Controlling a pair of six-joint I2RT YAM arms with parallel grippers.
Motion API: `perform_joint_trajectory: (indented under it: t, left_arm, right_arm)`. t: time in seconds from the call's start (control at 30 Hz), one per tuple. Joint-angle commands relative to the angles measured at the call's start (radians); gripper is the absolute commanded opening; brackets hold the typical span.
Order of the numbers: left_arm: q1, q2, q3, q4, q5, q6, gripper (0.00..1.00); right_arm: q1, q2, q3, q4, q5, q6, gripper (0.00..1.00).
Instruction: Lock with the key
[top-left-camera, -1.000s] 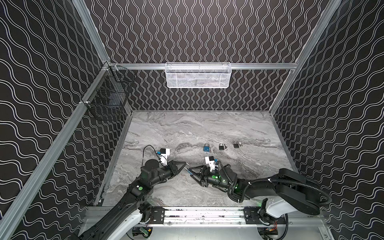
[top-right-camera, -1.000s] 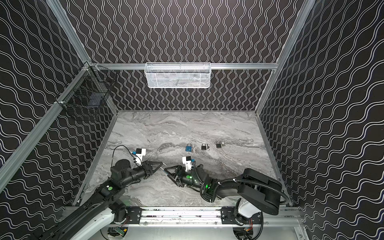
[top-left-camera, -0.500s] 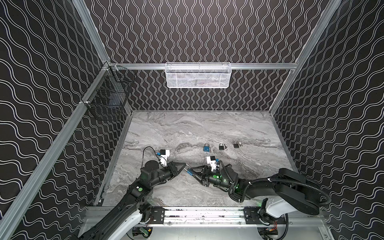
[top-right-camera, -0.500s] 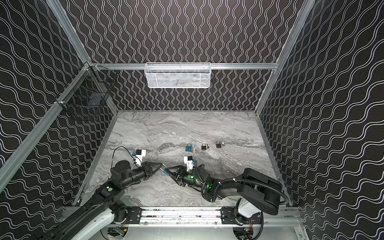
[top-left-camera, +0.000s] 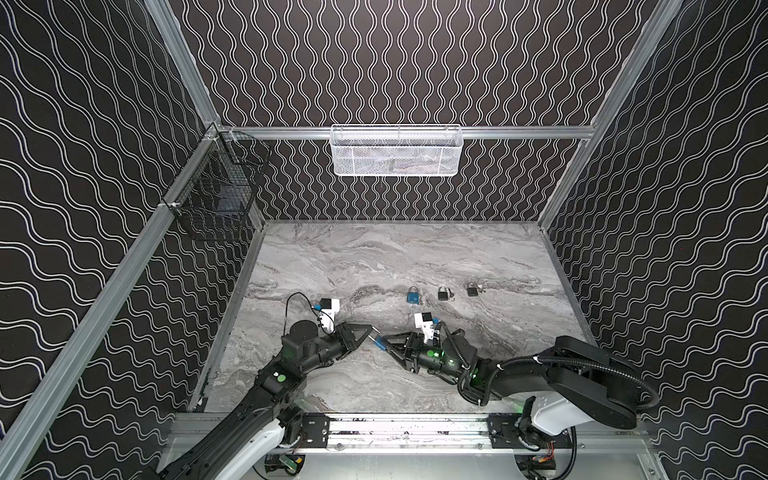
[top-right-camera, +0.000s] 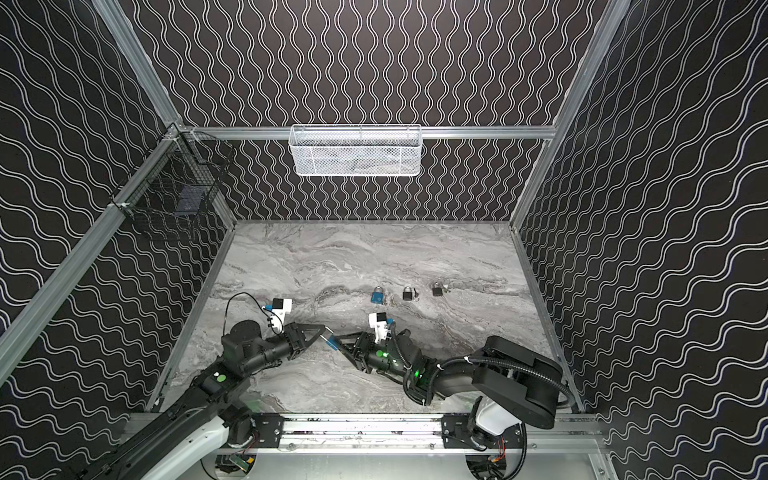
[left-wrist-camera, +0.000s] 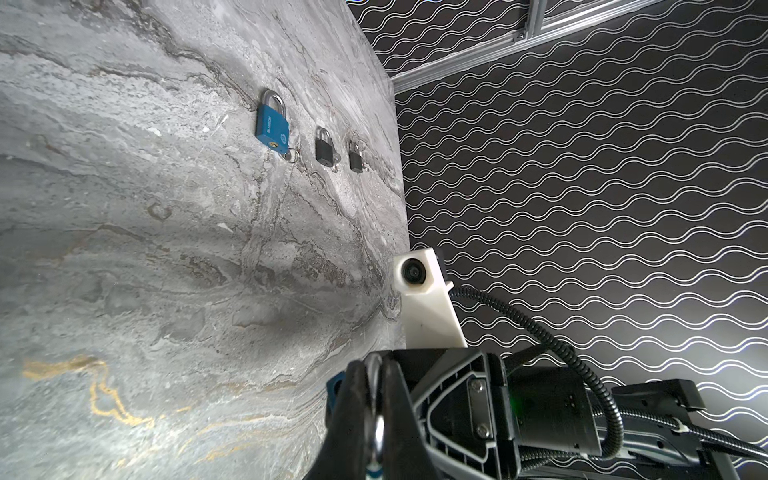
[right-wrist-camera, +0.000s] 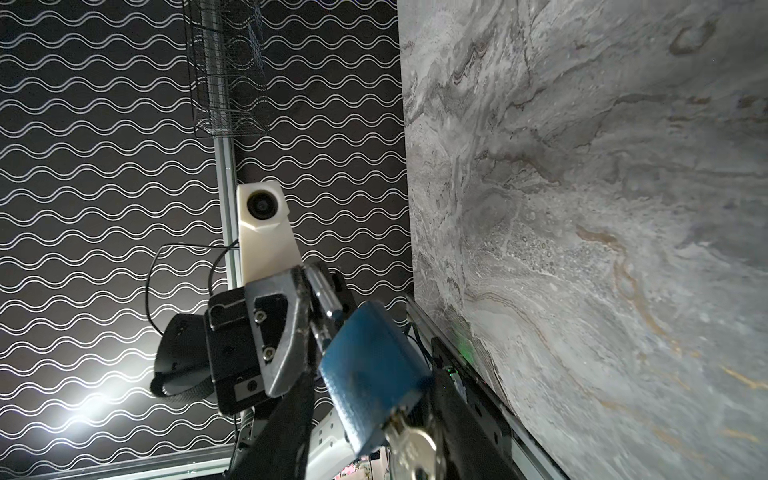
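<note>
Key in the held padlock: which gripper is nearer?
Right. The right gripper flanks the key with open jaws; the left gripper clamps the shackle at the opposite end of the padlock.

Both top views are sharp and evenly lit, the pale table (top-left-camera: 374, 257) bright against dark walls (top-left-camera: 395, 62). In the right wrist view glare blooms on the wall (right-wrist-camera: 95, 411); the close blue padlock (right-wrist-camera: 370, 365) and key (right-wrist-camera: 415, 449) blur. Wall lines bow at wrist-view edges.

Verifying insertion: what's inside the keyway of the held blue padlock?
A silver key sticks out of the keyway of the held blue padlock; its blade is hidden inside the body.
</note>
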Motion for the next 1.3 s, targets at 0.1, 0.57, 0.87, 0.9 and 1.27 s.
perform_joint_trajectory:
  t: [0.1,0.57,0.87,0.9,1.27]
  left_arm:
    - [-0.001,-0.002,-0.003,-0.002,0.024,0.003,0.00]
    - [-0.001,0.007,-0.002,0.007,0.026,-0.001,0.00]
    - [-0.001,0.013,0.003,-0.002,0.037,-0.003,0.00]
    - [0.000,0.013,0.003,-0.007,0.037,-0.002,0.00]
    - [0.000,-0.011,-0.006,0.045,0.043,-0.011,0.00]
  right_arm:
    - [0.003,-0.014,0.007,0.140,-0.002,-0.024,0.46]
    - [0.005,0.009,0.006,0.165,-0.009,-0.025,0.36]
    - [0.006,-0.011,0.010,0.122,-0.002,-0.063,0.25]
    - [0.006,-0.019,0.012,0.106,-0.001,-0.071,0.25]
    - [0.005,-0.029,0.010,0.080,0.005,-0.079,0.24]
